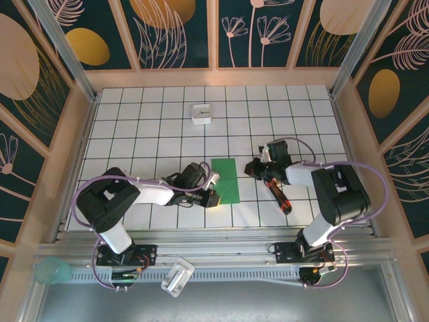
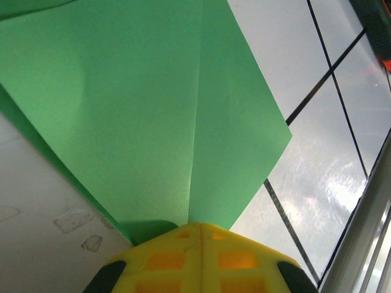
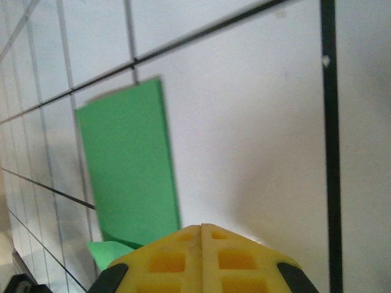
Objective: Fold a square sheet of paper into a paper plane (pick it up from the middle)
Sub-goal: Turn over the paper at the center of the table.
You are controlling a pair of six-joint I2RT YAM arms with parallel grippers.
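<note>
My left gripper (image 2: pixel 200 229) sits nearest the lens, its yellow tips pressed fully together so only a seam shows. The square sheet of paper (image 2: pixel 140 110), already doubled over with a crease down its length, spreads out from right at those tips. I cannot tell whether its corner is nipped between them or only pinned beneath. The worry is the glossy table (image 1: pixel 134 134). The sheet is thin, and any sideways drag from my left tips could slide the whole sheet rather than sharpen the fold, leaving the layers skewed. A darker under-layer peeks out along one edge, so I judge the layers could spring apart if the pressure goes. My right gripper (image 3: pixel 201 229) is likewise closed on nothing, close to the sheet's other long edge, with a small green flap just by its tips that it could snag. The orange-and-black tool (image 1: pixel 280 194) lies under that forearm and might be knocked. From above, my left arm lies low, reaching right to the sheet's near corner (image 1: pixel 226 180). My right arm bends back leftward, its wrist low beside the sheet.
</note>
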